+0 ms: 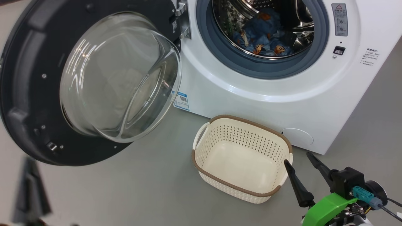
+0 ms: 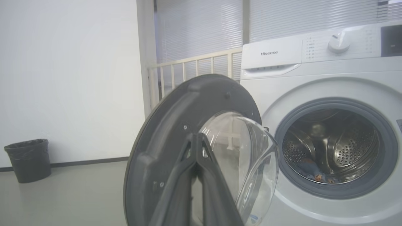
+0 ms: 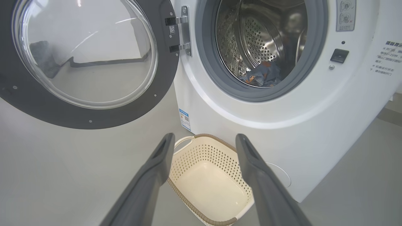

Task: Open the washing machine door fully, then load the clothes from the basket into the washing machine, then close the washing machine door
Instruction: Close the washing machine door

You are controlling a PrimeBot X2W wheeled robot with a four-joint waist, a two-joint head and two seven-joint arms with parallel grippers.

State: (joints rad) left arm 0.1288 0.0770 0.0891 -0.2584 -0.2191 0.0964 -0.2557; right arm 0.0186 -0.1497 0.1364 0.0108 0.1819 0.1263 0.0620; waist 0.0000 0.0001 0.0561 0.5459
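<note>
Cream basket (image 1: 238,133), just beside right end effector (image 1: 297,158)

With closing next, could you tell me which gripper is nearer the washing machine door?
Left. The left gripper, shut, sits just before the door; the right gripper hovers beside the basket.

Your left gripper (image 1: 30,166) is a dark blur; the washing machine door (image 1: 25,94) runs off the head view's edge; print on the blue label (image 1: 181,101) is unreadable
</note>
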